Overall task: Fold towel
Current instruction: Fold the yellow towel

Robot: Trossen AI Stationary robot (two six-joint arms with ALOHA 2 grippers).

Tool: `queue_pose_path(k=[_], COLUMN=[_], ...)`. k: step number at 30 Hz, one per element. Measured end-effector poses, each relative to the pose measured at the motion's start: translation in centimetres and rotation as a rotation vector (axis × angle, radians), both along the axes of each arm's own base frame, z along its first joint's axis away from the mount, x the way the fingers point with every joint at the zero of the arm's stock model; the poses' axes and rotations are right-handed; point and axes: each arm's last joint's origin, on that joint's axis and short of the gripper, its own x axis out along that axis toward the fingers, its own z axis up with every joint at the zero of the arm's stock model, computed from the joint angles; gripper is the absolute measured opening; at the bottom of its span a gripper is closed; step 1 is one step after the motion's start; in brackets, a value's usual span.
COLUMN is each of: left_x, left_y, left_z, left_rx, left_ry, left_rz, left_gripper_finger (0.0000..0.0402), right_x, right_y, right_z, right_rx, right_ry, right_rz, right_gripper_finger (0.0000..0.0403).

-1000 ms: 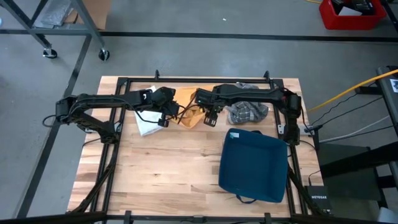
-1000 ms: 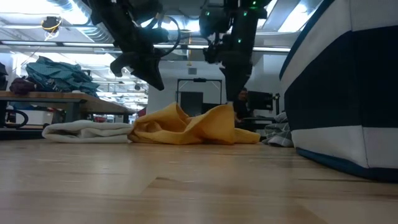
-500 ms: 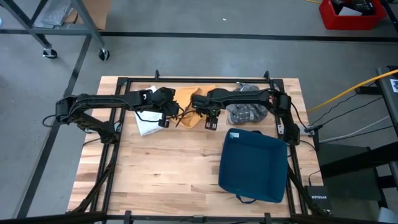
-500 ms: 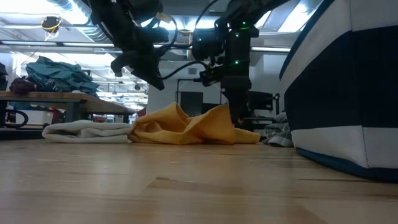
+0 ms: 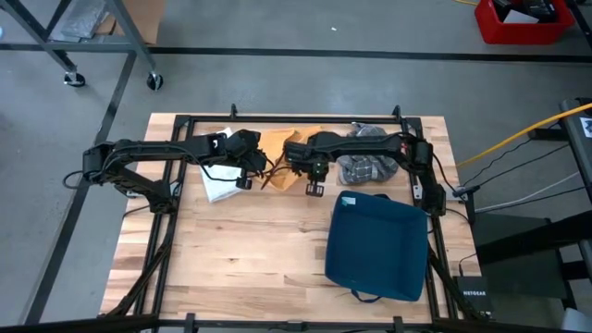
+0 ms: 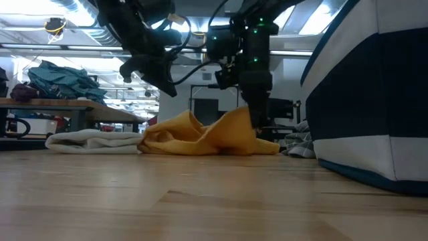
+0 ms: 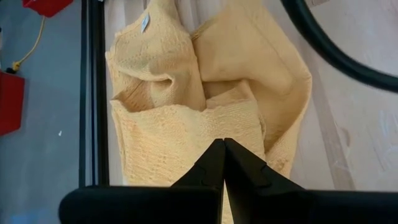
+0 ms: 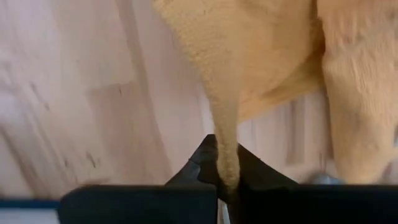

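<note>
The right gripper (image 8: 227, 180) has just snapped shut on an edge of the yellow towel (image 5: 289, 166), which lies crumpled beside the white cloth (image 5: 218, 185). The left gripper (image 7: 224, 163) hovers above the towel, closed, empty. Spreading can begin.

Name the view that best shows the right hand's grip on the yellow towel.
Right wrist view: the right hand is shut on a yellow towel edge. Low view shows the pinched part raised into a peak; high view hides the contact; left wrist view shows the cloth but not the grip.
</note>
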Motion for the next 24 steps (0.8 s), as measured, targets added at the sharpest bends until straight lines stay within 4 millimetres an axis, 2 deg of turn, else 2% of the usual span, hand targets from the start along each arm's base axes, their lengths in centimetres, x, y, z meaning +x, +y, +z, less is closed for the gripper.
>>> queue_pose_path(k=[4,8,12,16,20,24], left_x=[0.0,0.0,0.2,0.9,1.2,0.5], left_y=[0.0,0.0,-0.2,-1.3,-2.9,-4.2], left_z=[0.0,0.0,0.1,0.7,2.7,6.5], left_rx=[0.000,-0.003,-0.050,-0.132,-0.159,-0.202], left_ry=[0.000,-0.002,-0.046,-0.147,-0.319,-0.564], left_rz=[0.001,0.004,0.048,0.070,0.040,0.027], left_gripper_finger=[0.0000,0.0000,0.0000,0.0000,0.0000,0.0000], right_x=[-0.2,-0.1,-0.2,-0.3,-0.9,-2.0], right_y=[0.5,1.5,2.4,2.9,2.8,2.5], right_z=[2.0,4.9,8.9,13.2,17.2,18.4], right_rx=[-0.035,-0.114,-0.213,-0.323,-0.398,-0.455], right_ry=[0.057,0.080,0.058,-0.042,-0.183,-0.215], right_rz=[0.031,0.080,0.106,0.103,0.088,0.060], right_gripper_finger=[0.0005,0.0004,0.0003,0.0002,0.0001,0.0001])
